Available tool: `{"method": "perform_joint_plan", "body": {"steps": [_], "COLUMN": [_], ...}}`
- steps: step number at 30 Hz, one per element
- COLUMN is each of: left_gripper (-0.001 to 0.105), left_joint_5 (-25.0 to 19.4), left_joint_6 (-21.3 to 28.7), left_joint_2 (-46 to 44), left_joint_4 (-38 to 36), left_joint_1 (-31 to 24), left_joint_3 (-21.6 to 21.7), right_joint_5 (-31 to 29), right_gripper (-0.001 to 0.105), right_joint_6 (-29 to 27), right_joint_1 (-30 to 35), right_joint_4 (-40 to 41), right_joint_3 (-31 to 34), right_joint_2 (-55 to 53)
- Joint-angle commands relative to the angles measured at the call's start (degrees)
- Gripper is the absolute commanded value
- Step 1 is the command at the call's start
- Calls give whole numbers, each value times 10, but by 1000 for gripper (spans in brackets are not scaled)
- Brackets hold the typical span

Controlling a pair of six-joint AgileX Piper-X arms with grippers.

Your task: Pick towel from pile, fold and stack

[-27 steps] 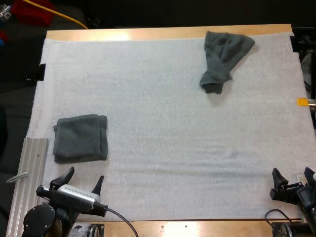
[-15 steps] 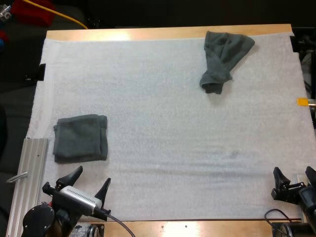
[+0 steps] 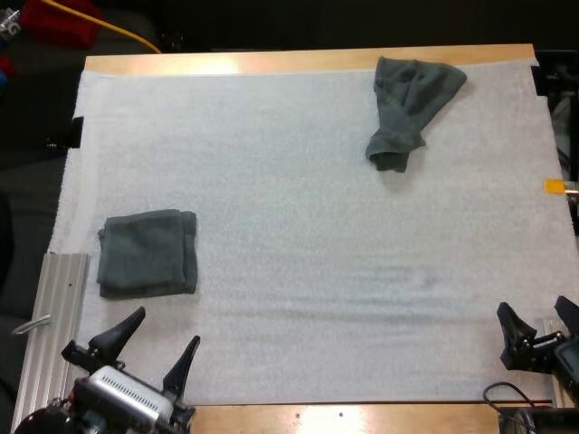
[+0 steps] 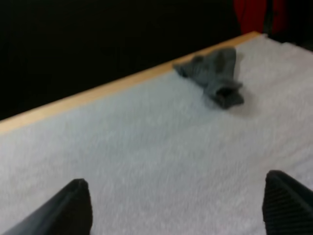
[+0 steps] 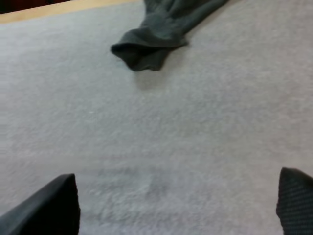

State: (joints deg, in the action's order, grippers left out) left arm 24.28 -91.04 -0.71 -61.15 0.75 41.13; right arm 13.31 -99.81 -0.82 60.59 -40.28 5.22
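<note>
My left end effector (image 3: 166, 327) and right end effector (image 3: 534, 309) both sit wide, empty. The crumpled towel (image 3: 407, 104) is bunched up, so I'd probably pinch several layers.

Layout on mat (image 3: 298, 226): two items, well apart.
Near far right corner: crumpled towel (image 3: 409, 108); by left edge, toward near left corner: folded towel (image 3: 147, 253).

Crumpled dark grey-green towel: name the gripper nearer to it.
Right. The right gripper is at the near right edge, same side as the crumpled towel; the left gripper is at the near left corner.
</note>
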Motion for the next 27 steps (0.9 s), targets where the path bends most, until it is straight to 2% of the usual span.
{"method": "perform_joint_plan", "body": {"steps": [1, 7, 12, 19, 22, 27], "left_gripper": [69, 69, 69, 69, 69, 69], "left_joint_5": [14, 79, 92, 128, 128, 129], "left_joint_6": [-4, -5, -6, -19, -22, -30], "left_joint_2": [-28, -3, 14, 32, 31, 31], "left_joint_4": [11, 11, 11, 11, 11, 11], "left_joint_1": [2, 2, 2, 2, 2, 2], "left_joint_3": [11, 43, 64, 75, 75, 75], "right_joint_5": [22, 66, 100, 115, 123, 125], "right_gripper": [79, 79, 79, 79, 79, 79], "right_joint_6": [-2, -2, -2, 59, 97, 124], "right_joint_1": [-2, -2, -2, -2, -2, -2], "right_joint_4": [0, 0, -2, -43, -64, -72], "right_joint_3": [-13, -51, -88, -137, -156, -189], "right_joint_2": [9, 67, 122, 221, 265, 339]}}
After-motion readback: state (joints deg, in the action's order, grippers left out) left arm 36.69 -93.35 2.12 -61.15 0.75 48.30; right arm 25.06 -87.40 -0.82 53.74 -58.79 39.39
